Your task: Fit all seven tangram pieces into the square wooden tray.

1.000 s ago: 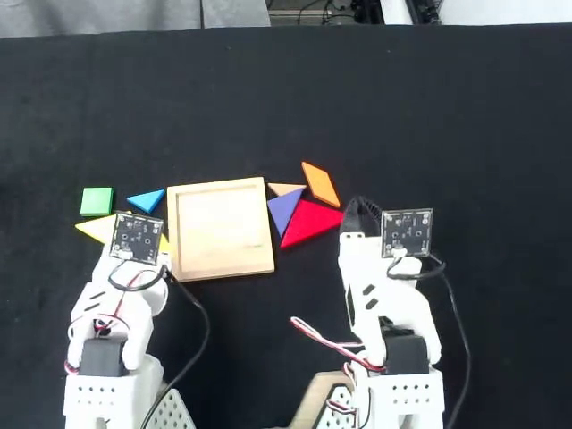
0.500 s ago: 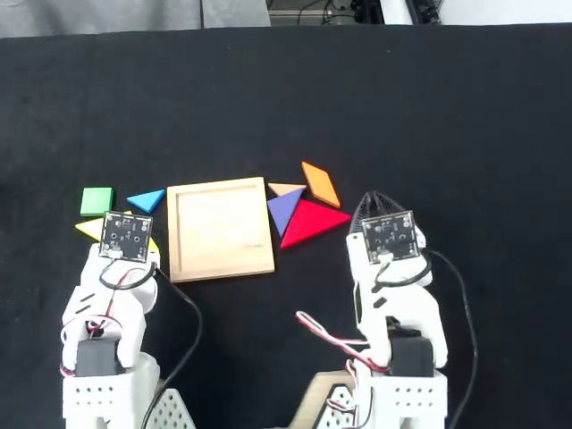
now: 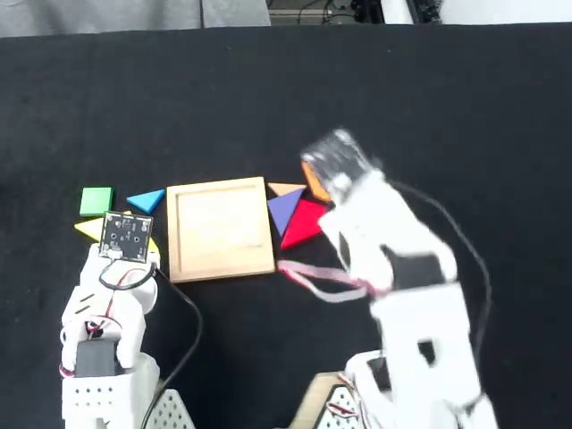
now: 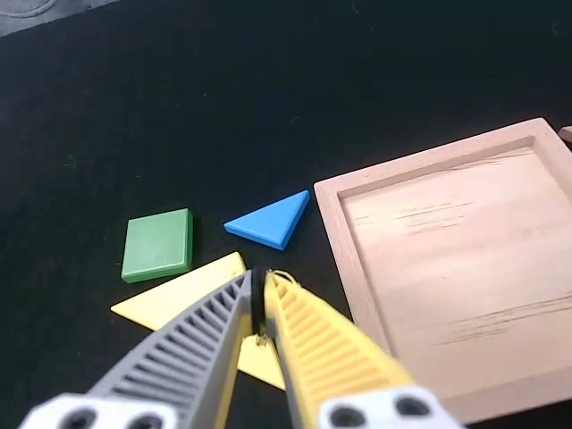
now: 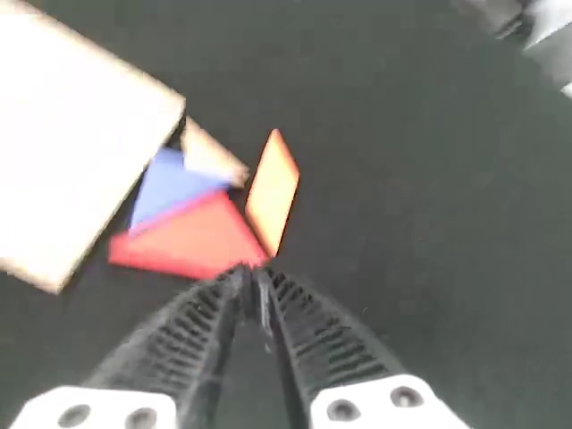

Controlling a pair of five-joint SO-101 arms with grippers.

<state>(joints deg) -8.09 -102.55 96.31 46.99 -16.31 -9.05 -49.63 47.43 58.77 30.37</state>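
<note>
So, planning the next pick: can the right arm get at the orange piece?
Probably yes. The right gripper hangs shut just short of the orange piece, with nothing on top of it; the red triangle crowds one edge, and the jaws need opening.

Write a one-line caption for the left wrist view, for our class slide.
Shut left gripper over the yellow triangle, with the green square, blue triangle and wooden tray beyond.

Yellow triangle [image 4: 175, 295] partly behind the left hand [image 4: 256, 279].
</note>
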